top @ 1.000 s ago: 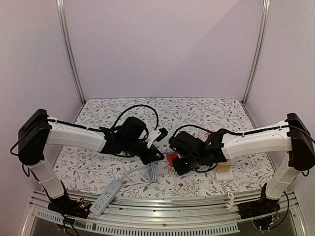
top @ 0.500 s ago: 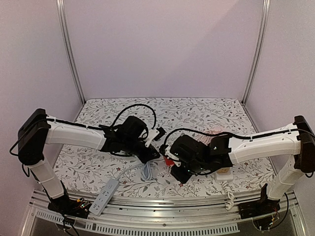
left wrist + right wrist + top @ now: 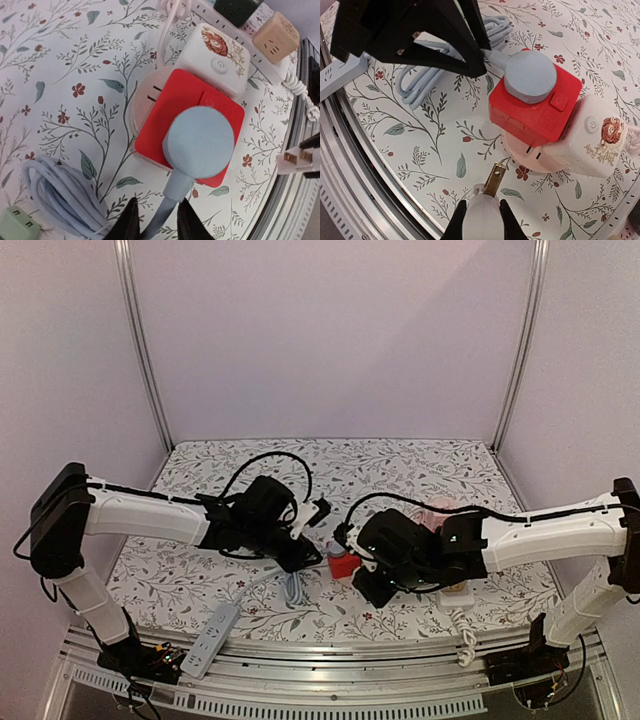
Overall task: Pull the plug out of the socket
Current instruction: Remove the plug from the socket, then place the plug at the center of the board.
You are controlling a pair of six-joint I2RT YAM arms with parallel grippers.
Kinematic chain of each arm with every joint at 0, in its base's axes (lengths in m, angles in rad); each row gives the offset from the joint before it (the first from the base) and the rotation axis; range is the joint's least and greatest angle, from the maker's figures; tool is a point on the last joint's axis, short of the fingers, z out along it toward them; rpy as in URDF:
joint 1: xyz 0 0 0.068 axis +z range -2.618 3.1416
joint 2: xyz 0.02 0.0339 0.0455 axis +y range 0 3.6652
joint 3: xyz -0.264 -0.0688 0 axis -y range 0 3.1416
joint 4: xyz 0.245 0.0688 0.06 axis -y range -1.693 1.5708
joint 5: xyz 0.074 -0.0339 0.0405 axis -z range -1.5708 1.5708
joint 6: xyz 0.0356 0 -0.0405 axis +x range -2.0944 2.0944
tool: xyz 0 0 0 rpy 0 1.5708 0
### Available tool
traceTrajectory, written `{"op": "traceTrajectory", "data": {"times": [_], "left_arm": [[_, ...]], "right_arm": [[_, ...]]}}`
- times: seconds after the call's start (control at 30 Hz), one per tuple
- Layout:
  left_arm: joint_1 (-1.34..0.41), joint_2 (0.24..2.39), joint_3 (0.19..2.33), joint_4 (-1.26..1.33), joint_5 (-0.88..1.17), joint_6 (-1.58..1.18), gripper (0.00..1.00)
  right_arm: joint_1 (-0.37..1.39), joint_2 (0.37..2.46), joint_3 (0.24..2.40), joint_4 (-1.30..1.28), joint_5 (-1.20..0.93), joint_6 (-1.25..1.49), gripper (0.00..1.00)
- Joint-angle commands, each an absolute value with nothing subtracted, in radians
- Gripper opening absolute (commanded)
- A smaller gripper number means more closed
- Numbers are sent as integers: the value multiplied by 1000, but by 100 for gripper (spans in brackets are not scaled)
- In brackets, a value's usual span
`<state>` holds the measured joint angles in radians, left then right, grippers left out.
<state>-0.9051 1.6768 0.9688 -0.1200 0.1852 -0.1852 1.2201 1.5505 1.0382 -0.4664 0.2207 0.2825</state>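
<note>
A red socket cube (image 3: 343,565) (image 3: 170,100) (image 3: 530,117) lies on the flowered cloth, joined to a pale pink round socket base (image 3: 530,152) with two empty slots. A round light-blue plug (image 3: 199,142) (image 3: 530,76) sits on top of the cube. My left gripper (image 3: 157,222) (image 3: 305,555) is opening around that plug's blue cable just behind it. My right gripper (image 3: 481,220) (image 3: 365,585) is shut on a white plug (image 3: 482,212). Its brass prongs (image 3: 495,181) hang free, a short way from the slots.
A white adapter with a tiger picture (image 3: 212,55) (image 3: 592,145) adjoins the red cube. A beige cube adapter (image 3: 276,32) and a dark green one (image 3: 235,7) sit on a white strip behind. The blue cable coil (image 3: 55,195), another white power strip (image 3: 213,638) and the front metal rail (image 3: 320,680) lie nearby.
My right arm has shifted right and its wrist has drawn back from the red cube, which now shows more. The left arm has shifted slightly left.
</note>
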Motion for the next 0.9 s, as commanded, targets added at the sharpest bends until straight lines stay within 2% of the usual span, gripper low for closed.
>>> {"op": "traceTrajectory", "data": {"times": [0.0,0.07,0.2,0.4,0.67,0.87], "left_arm": [[-906,1624,965,-133,201,-246,36],[-907,1603,964,-136,190,-268,53],[-907,1522,954,-168,129,-319,78],[-890,1341,981,-342,39,-373,95],[-712,1200,1174,-796,-38,-322,100],[-521,1092,1131,-797,-14,-284,99]], "right_arm": [[1201,1427,1025,-408,271,367,0],[1198,1388,1026,-406,304,386,0],[1197,1322,1047,-408,363,399,0],[1198,1373,1147,-413,394,384,0],[1197,1616,1409,-529,426,359,0],[1197,1784,1554,-498,394,354,0]]}}
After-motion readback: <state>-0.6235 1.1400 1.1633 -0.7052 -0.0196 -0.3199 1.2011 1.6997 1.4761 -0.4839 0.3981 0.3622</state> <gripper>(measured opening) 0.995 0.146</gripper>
